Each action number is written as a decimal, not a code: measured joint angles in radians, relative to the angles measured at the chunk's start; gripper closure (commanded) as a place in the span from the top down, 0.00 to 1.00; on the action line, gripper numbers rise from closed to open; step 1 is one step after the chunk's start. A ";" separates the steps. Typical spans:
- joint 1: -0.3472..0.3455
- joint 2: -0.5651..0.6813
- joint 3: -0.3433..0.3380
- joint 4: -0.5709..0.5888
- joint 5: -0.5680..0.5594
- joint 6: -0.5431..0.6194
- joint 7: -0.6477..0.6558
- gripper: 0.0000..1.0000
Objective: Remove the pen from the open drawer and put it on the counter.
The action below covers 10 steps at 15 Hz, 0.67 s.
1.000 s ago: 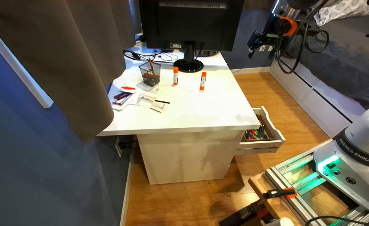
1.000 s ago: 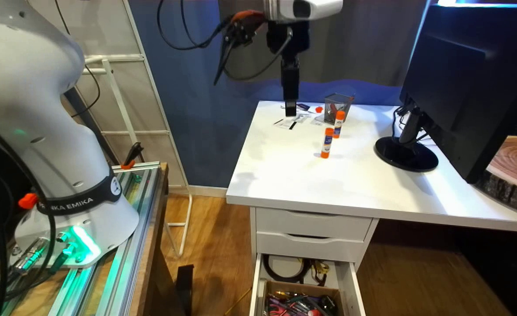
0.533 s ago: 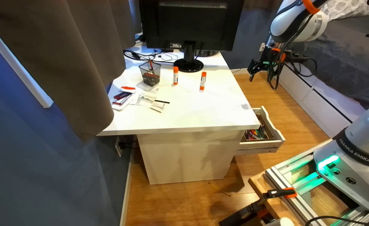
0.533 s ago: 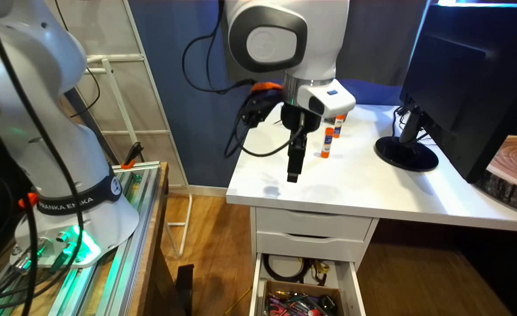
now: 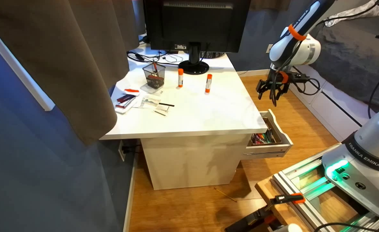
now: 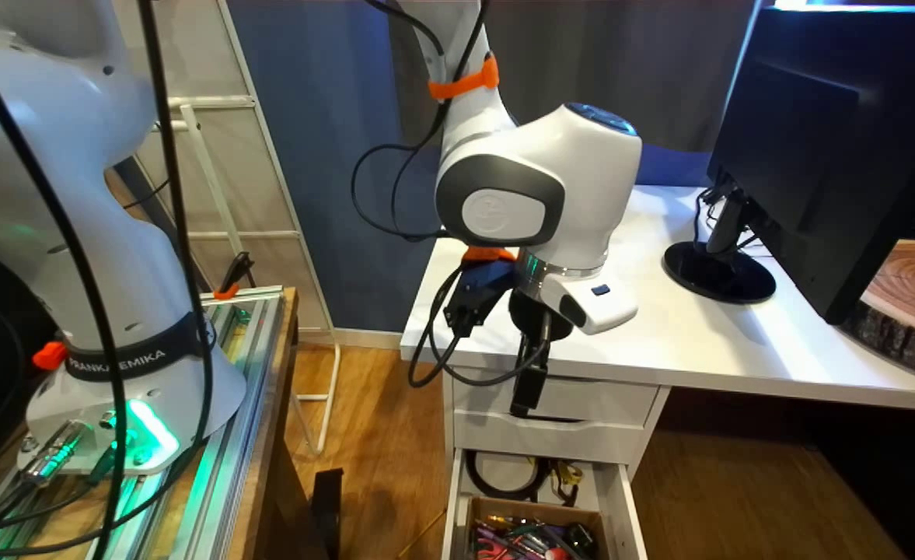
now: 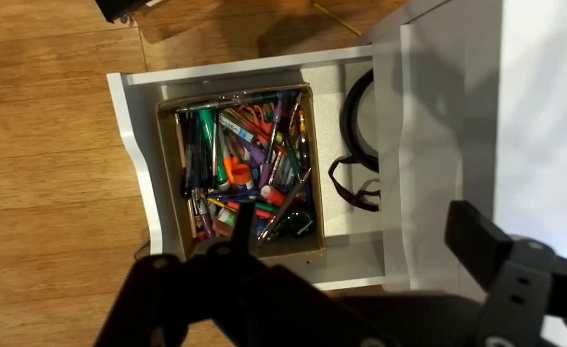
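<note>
One tool, lower than before, nearer the open drawer.

The wide white counter has lots of things on it. A big black screen stands there on its round foot, with black cords beside it and a round slice of wood near it. In an exterior view, an orange and white glue stick stands up straight, and a second glue stick stands near it. Next to them is a black wire cup. Some flat scraps, two thin dark sticks, a small red and white thing and a pile of flat dark things lie near the cup.
</note>
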 measured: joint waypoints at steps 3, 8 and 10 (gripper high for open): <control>0.001 -0.001 0.001 0.007 0.000 0.000 0.000 1.00; -0.001 0.005 -0.004 0.011 0.000 0.000 -0.002 1.00; -0.018 0.040 -0.013 0.032 0.001 0.000 -0.026 1.00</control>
